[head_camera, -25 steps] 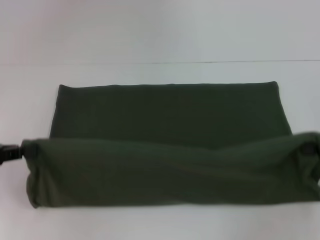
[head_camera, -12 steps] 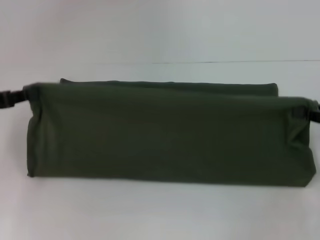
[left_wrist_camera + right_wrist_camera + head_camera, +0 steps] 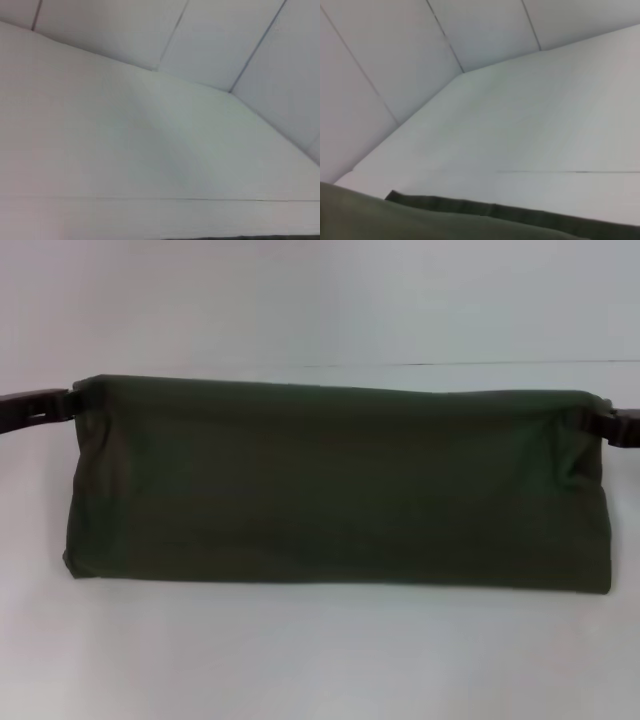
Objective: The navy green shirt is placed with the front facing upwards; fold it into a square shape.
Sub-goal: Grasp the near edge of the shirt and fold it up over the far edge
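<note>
White bench seen spanning whole view; navy green shirt laid across middle, near edge resting on surface.

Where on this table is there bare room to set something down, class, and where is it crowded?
Bare table runs along the near side, in front of the navy green shirt, and more beyond its lifted top edge. The middle is crowded: the shirt spans nearly the full width, with the left pincer and right pincer at its upper corners.
</note>
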